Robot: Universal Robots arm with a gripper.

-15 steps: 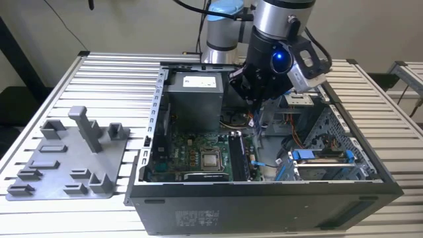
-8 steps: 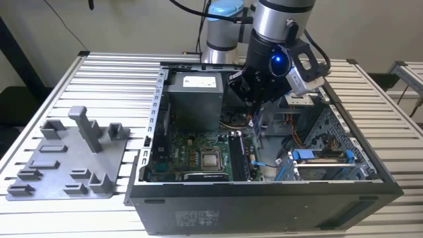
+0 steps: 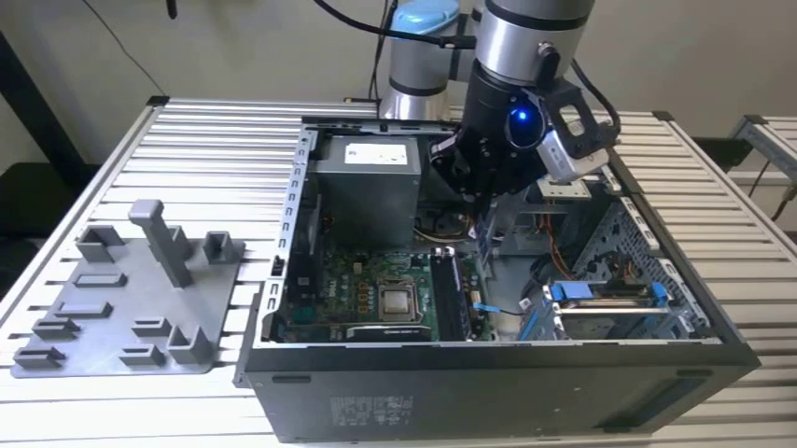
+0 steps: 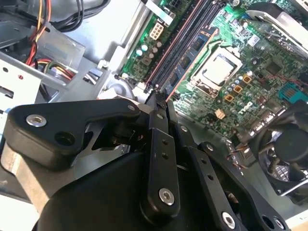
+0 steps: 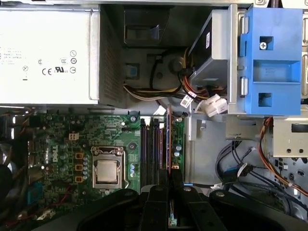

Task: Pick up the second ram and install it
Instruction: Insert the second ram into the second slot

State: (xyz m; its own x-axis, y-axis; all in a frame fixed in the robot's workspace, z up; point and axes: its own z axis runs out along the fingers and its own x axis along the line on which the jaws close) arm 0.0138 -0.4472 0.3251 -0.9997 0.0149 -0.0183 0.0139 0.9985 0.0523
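Note:
My gripper (image 3: 480, 207) hangs inside the open computer case (image 3: 498, 373), above the far end of the memory slots (image 3: 451, 291). In both wrist views its black fingers stand close together, shut on the second ram (image 5: 168, 139), a thin dark board seen edge-on with an orange-brown edge. In the second wrist view the ram (image 4: 192, 48) runs away from the fingertips (image 4: 158, 98), with dark chips along it. It lies in line with the slots (image 5: 151, 149), on the side nearest the drive cage. Whether it touches a slot I cannot tell.
A grey power supply (image 5: 48, 53) and a cable bundle (image 5: 159, 91) lie beyond the slots. The processor socket (image 5: 107, 172) sits beside them. A blue drive cage (image 5: 272, 57) stands on the other side. A grey tray (image 3: 125, 308) lies on the table at the exterior view's left.

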